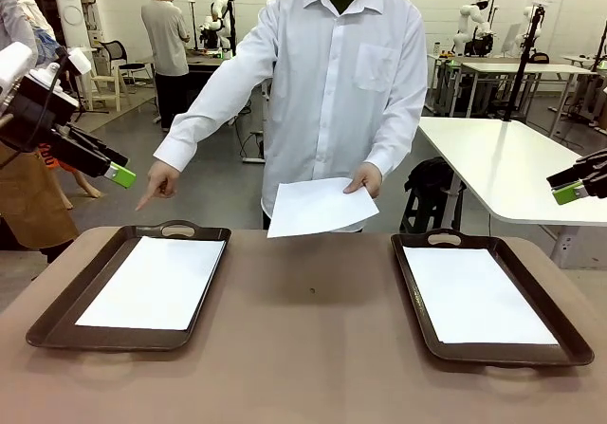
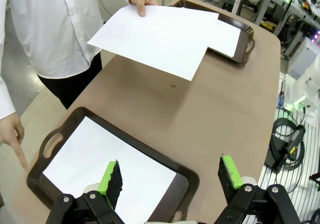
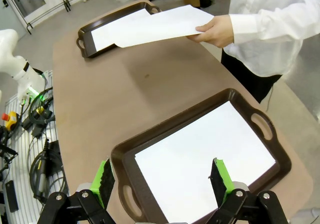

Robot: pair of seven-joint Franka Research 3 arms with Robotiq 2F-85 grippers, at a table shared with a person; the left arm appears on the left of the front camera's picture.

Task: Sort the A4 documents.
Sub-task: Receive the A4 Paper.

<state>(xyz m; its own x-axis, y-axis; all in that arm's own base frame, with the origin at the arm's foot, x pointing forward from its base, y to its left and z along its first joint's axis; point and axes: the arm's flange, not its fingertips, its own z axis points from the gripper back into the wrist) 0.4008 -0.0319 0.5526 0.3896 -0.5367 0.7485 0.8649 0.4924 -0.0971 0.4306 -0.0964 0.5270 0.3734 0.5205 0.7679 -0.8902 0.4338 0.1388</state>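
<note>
The left gripper (image 1: 116, 174) hangs wide open and empty above the left tray (image 1: 57, 322), its green pads well apart in the left wrist view. The person's pointing hand (image 1: 157, 183) aims a finger down at that tray's far edge. Their other hand (image 1: 365, 177) holds out a sheet (image 1: 318, 206) over the table's far edge, between the two trays, and the sheet touches nothing else. The right gripper (image 1: 569, 193) hovers above the right tray (image 1: 415, 291), also fully open and holding nothing.

Risks, as I judge them: the held sheet is thin and floppy, so a pinch near one corner could crease it or let it slide out. A grab before the person lets go could tear it. Taking it to the right tray would ignore the pointing.

The left tray holds a flat white stack (image 1: 156, 282), lying square inside the rim. The right tray holds another stack (image 1: 474, 296), also lying flat.
</note>
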